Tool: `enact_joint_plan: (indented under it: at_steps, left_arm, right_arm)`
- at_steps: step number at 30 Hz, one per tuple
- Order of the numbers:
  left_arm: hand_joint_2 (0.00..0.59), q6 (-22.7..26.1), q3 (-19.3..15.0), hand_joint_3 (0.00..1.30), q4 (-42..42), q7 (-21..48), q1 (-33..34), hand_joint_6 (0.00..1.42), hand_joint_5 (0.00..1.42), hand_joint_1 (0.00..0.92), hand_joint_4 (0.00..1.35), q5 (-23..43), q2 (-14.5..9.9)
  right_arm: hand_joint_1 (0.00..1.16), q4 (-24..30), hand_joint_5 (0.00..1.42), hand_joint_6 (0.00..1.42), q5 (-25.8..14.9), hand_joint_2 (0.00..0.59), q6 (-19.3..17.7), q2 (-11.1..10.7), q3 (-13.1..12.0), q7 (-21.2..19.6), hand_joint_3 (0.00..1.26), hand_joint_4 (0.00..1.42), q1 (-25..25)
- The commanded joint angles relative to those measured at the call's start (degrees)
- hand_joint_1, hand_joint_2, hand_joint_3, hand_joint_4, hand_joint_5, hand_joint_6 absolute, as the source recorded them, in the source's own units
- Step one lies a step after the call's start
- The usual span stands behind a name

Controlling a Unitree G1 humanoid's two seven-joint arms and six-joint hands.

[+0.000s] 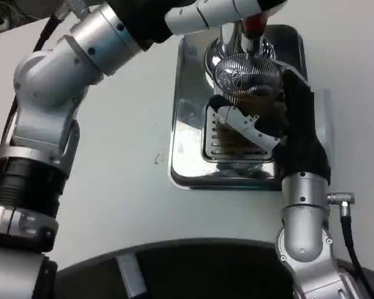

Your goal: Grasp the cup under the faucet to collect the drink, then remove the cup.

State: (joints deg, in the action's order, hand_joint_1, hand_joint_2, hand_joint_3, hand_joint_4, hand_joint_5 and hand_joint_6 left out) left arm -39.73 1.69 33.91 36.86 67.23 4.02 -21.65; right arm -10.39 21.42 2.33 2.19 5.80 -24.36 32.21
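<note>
Head view. Chrome drink dispenser (187,124) sits on the white table (124,187); all positions below are referenced to it. Its base is a mirror-polished, rounded-corner tray with a slotted drip grille (227,149) set into the near half. The faucet (240,53), smooth chrome, stands over the far half of the base, with a red-orange part (255,23) just above it. The cup (246,115) is held above the drip grille directly below the faucet, upright as far as I can judge; it appears clear with brownish contents, though reflections and fingers make the fill level unreadable. Right hand (280,124) comes in from the near right edge of the dispenser, black palm side toward the cup, white and black fingers (246,128) wrapped across the cup's near face: hand is grasping the cup. Right forearm (302,230) rises from below the dispenser's near edge, cable (349,237) trailing on its right. Left arm (81,56) crosses over the table to the dispenser's left and reaches above its far edge near the faucet top; the left hand itself is cut off at the frame's top edge, so I cannot tell whether it is clenched, released or holding anything.
</note>
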Motion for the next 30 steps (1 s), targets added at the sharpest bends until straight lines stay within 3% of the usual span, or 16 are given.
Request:
enact_joint_plan:
  at_steps: [1,15,30]
  left_arm:
    - [0.094,1.3,-1.1,0.13,-4.2,1.0,-2.7,0.22,0.29,0.0,0.16,1.8,-1.7]
    - [0.092,5.1,-3.0,0.15,-11.8,1.1,-6.7,0.24,0.3,0.0,0.18,4.3,-3.9]
    - [0.098,7.8,-5.5,0.16,-17.0,0.9,-12.8,0.26,0.3,0.0,0.19,6.3,-5.3]
  right_arm:
    - [0.9,1.4,0.73,0.58,0.8,0.231,1.6,0.9,0.3,-0.2,0.5,0.6,-3.0]
    - [0.92,7.0,0.78,0.64,1.9,0.213,2.7,0.9,0.9,0.5,0.54,0.64,-6.2]
    - [0.93,13.7,0.9,0.81,3.0,0.183,4.1,0.9,1.1,0.7,0.63,0.74,-10.7]
